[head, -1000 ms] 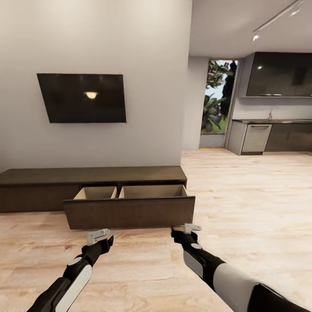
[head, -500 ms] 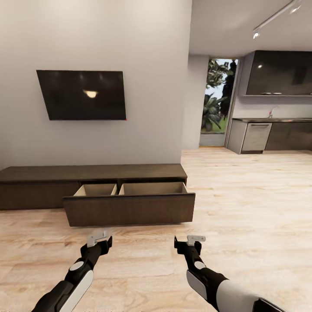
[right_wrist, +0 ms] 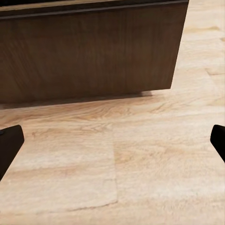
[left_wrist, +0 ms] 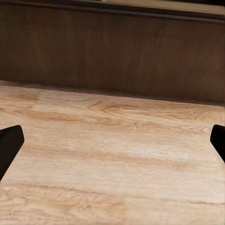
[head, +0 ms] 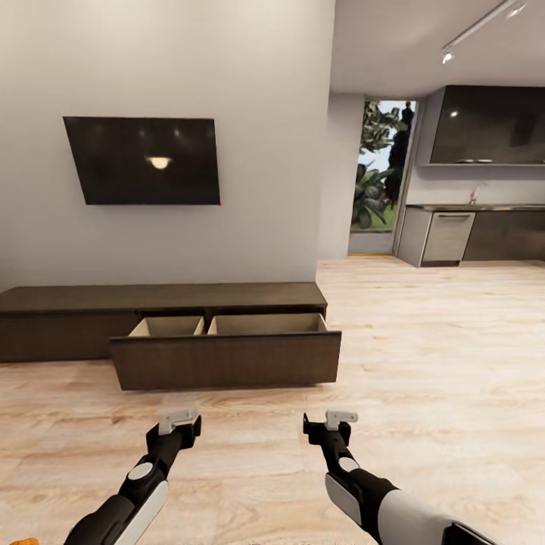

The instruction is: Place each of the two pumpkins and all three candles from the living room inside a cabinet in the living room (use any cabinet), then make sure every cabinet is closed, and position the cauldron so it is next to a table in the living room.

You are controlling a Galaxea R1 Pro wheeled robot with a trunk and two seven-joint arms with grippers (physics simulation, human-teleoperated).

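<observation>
Both grippers, left (head: pixel 179 421) and right (head: pixel 328 421), hang open-jawed and empty above the floor (head: pixel 424 356). Wrist views show the cabinet (head: pixel 163 299) drawer front (right_wrist: pixel 89 51); the head view shows its pale interior.

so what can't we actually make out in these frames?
- Drawer contents: head view, the tall front panel hides the floor of both compartments.
- Orange thing: head view, cut off by the bottom edge, unidentifiable.
- Left pincer and right pincer: wrist views, fingertips clipped by the side edges.
</observation>
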